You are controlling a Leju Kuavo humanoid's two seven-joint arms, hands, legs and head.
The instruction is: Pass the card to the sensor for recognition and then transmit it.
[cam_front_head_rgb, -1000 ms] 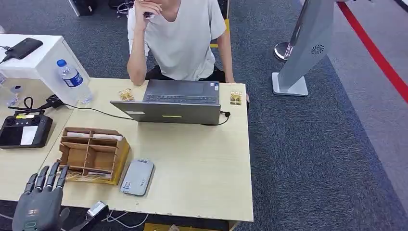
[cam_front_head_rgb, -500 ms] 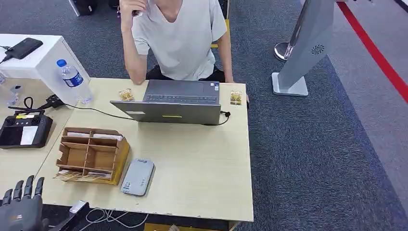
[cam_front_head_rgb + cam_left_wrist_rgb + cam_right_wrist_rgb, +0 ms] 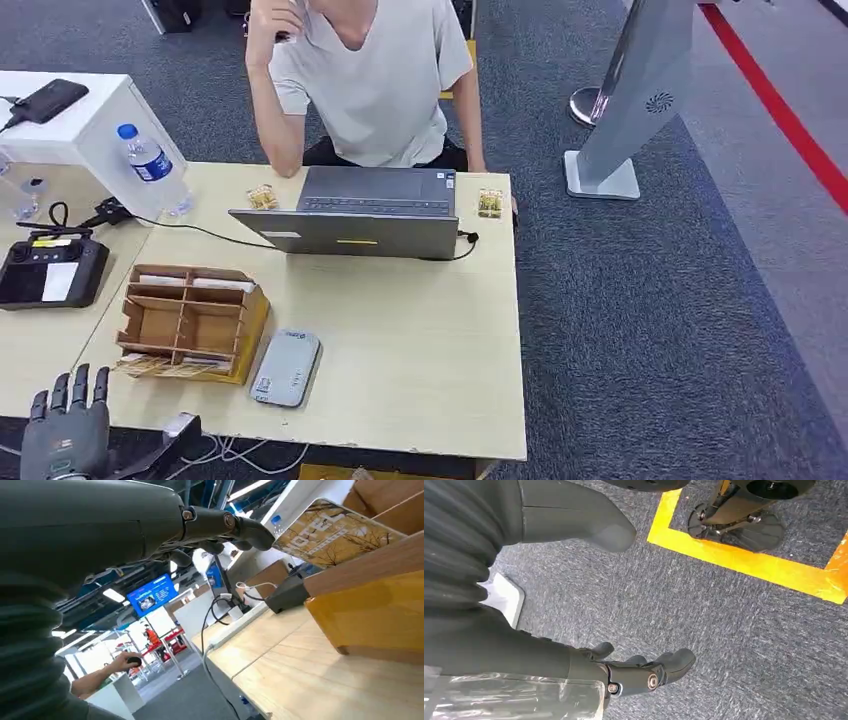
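1. Since half a second ago the left robot hand (image 3: 68, 432) has risen slightly at the table's (image 3: 420, 350) near-left corner, fingers apart, holding nothing
2. Right robot hand (image 3: 644, 672) hangs over grey carpet (image 3: 704, 610), fingers loosely curled, empty
3. Hotel card (image 3: 335, 532) juts from the wooden organizer (image 3: 192, 322), just beyond the left fingertips
4. Grey card reader (image 3: 286, 367) lies just beside the organizer

Light wooden table (image 3: 420, 350): open grey laptop (image 3: 365, 212) at the far edge, small yellow packets (image 3: 263, 197) and (image 3: 489, 203) at either side of it; wooden compartment organizer (image 3: 190, 322) near the left edge; grey card reader (image 3: 286, 367) beside it, toward the near edge.
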